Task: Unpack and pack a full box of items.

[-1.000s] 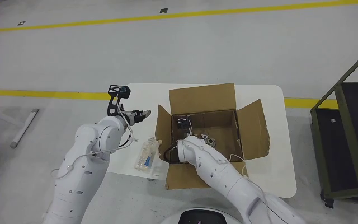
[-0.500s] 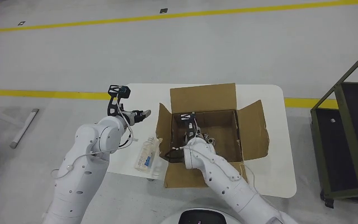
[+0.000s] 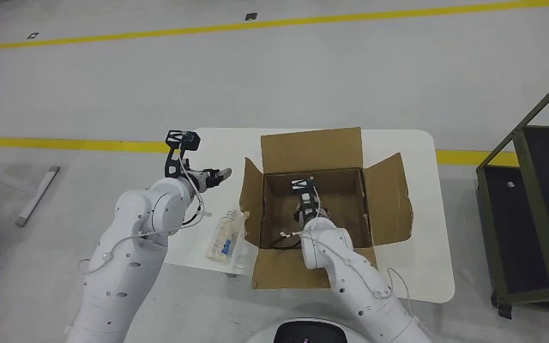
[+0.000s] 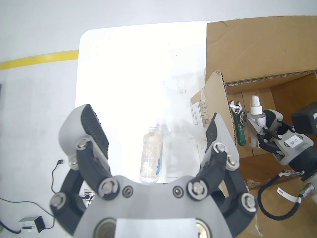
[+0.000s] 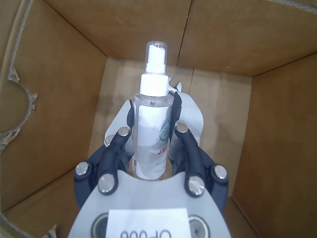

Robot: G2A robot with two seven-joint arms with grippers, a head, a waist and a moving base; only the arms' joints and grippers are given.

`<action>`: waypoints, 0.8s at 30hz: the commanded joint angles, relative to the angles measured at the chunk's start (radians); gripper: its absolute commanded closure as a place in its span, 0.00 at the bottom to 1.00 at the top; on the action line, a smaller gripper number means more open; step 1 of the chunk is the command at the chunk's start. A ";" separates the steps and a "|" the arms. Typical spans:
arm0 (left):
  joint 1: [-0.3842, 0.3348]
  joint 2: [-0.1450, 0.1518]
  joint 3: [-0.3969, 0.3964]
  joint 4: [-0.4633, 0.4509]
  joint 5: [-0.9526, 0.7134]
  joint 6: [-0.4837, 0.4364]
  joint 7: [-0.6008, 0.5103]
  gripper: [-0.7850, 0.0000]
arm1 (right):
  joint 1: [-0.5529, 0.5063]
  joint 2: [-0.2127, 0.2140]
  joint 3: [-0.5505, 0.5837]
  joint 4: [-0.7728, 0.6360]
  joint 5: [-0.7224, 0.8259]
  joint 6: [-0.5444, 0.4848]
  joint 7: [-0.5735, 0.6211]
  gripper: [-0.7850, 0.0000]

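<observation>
- Fingers (image 5: 189, 115) of the right gripper (image 5: 153, 107) clamp the spray bottle (image 5: 151, 125) inside the box (image 5: 62, 63).
- Left gripper (image 4: 152, 122) fingers spread wide above the plastic bottle (image 4: 150, 154) lying on the table (image 4: 118, 63).

The white bench (image 3: 221, 150) carries an open cardboard box (image 3: 310, 151) with its flaps spread. A clear plastic bottle (image 3: 225, 237) lies on its side just beside the box's left flap.

Top view looks down; both wrist views share the open box (image 3: 310, 151).
</observation>
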 commanded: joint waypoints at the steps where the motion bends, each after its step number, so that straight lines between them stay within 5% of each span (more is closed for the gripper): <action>1: 0.000 0.000 0.000 0.000 0.000 0.000 0.000 0.00 | -0.016 0.001 0.008 -0.028 -0.003 -0.018 -0.031 1.00; 16: 0.000 0.000 0.000 0.000 0.000 0.000 0.000 0.00 | -0.304 0.043 0.248 -0.426 0.140 -0.200 -0.309 1.00; 24: 0.000 0.000 0.000 0.000 0.000 0.000 0.000 0.00 | -0.350 0.051 0.310 -0.470 0.191 -0.244 -0.358 1.00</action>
